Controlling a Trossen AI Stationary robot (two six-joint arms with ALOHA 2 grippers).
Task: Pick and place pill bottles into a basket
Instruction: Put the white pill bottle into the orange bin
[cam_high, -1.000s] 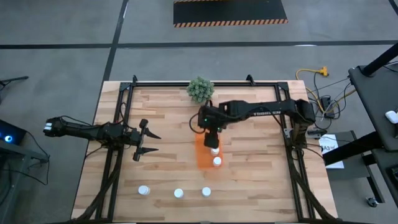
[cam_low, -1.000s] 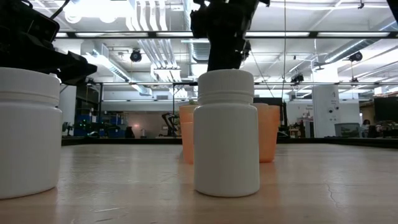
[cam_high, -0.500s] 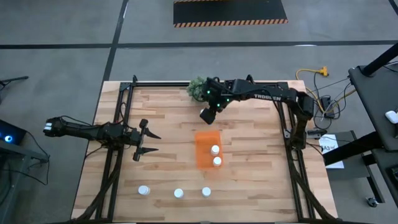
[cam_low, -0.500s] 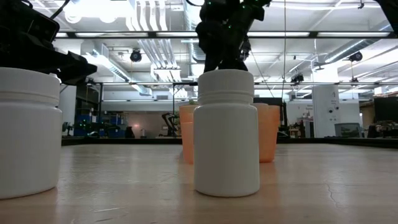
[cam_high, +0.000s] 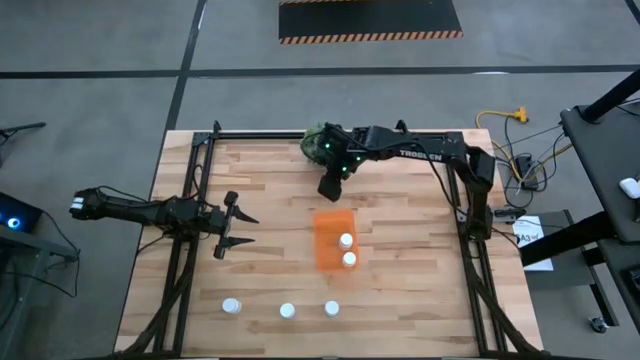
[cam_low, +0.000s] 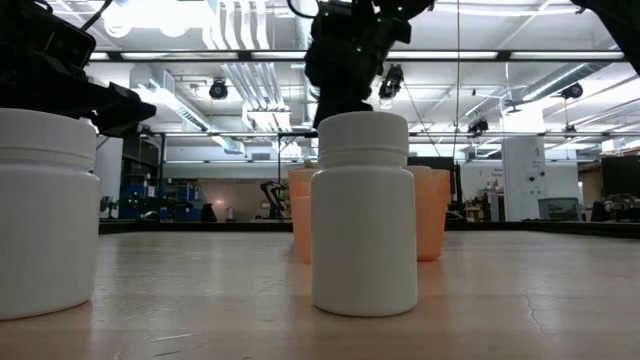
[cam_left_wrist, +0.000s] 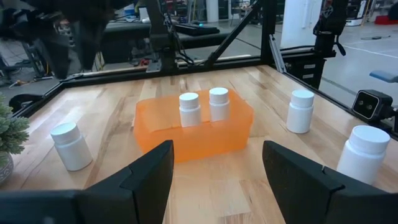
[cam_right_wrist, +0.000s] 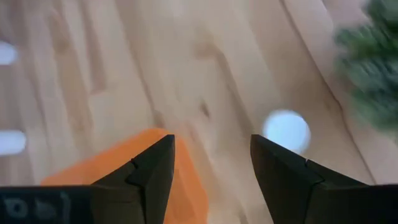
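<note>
The orange basket (cam_high: 328, 245) stands mid-table with two white pill bottles (cam_high: 345, 240) (cam_high: 349, 259) upright in its right row; they also show in the left wrist view (cam_left_wrist: 189, 109). Three bottles (cam_high: 231, 306) (cam_high: 287, 311) (cam_high: 331, 308) stand near the front edge. One more bottle (cam_right_wrist: 286, 130) stands on the wood near the plant, hidden in the high view under my right arm. My right gripper (cam_high: 330, 186) (cam_right_wrist: 211, 168) is open and empty above the table between basket and plant. My left gripper (cam_high: 235, 230) (cam_left_wrist: 214, 180) is open and empty at the left.
A small green plant (cam_high: 318, 140) stands at the far edge beside my right gripper. Black frame rails (cam_high: 190, 250) run along the table's left, right and far sides. Bare wood lies between the basket and the front bottles.
My right gripper has gone from just above the basket up and toward the table's far edge, ending near the plant. The two bottles stay upright in the basket.
</note>
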